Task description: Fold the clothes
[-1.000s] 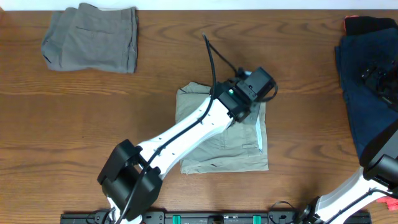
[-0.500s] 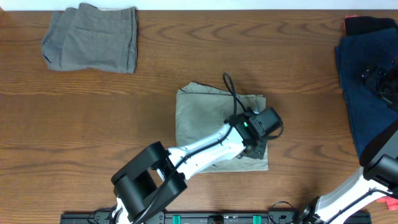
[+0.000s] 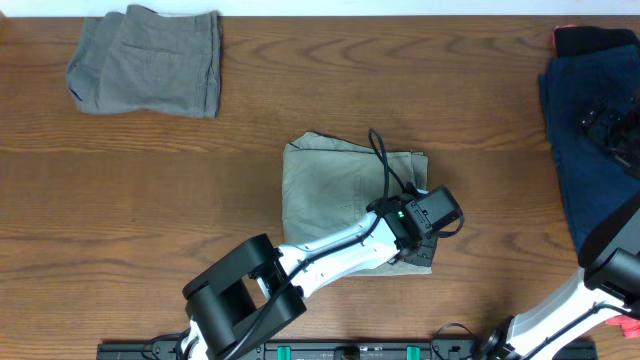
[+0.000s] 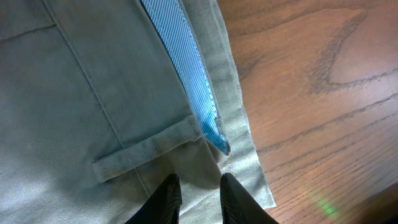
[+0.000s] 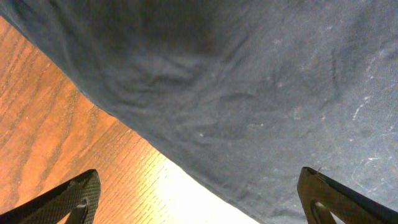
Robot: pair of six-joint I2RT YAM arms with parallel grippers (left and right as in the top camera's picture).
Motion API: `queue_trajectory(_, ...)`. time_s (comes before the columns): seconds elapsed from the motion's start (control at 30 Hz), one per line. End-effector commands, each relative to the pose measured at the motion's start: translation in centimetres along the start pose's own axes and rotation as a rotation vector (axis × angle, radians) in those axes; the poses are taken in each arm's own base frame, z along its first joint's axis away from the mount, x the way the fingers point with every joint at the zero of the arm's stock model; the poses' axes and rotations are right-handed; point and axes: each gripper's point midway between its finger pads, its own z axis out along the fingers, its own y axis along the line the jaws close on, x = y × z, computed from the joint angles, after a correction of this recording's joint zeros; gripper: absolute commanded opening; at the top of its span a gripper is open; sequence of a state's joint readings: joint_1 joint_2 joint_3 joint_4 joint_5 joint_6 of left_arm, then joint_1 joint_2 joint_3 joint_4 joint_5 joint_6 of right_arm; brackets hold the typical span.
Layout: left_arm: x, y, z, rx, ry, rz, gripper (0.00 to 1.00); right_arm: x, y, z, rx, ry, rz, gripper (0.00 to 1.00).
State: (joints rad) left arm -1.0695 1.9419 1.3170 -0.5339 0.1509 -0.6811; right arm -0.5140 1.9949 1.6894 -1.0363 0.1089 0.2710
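The light khaki-beige shorts [image 3: 330, 190] lie folded in a flat rectangle at the table's middle. In the left wrist view the khaki cloth [image 4: 93, 93] shows a belt loop and a blue striped inner waistband [image 4: 186, 62]. My left gripper [image 3: 418, 248] [image 4: 198, 196] hovers low over the shorts' near right corner, its fingers nearly together with nothing between them. The navy garment [image 3: 585, 160] [image 5: 249, 81] lies at the right edge. My right gripper [image 3: 610, 125] [image 5: 199, 190] is wide open just above the navy garment's hem. The grey-brown pair [image 3: 150, 65] lies folded at the far left.
A dark red-edged item [image 3: 590, 38] sits at the far right corner behind the navy garment. Bare wooden table [image 3: 200, 200] surrounds the khaki shorts. The left arm's cable [image 3: 385, 165] loops over the khaki cloth.
My left gripper has moved from the far right part of the khaki shorts toward me, to their near right corner. The shorts and the right arm have not moved.
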Motion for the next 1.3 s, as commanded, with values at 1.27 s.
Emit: queue_trajectory(1.27, 0.4, 0.0, -8.0, 0.163, -0.014, 0.003, 0.13, -0.6, -0.2, -1.2, -0.002, -0.033, 0.018, 0.99)
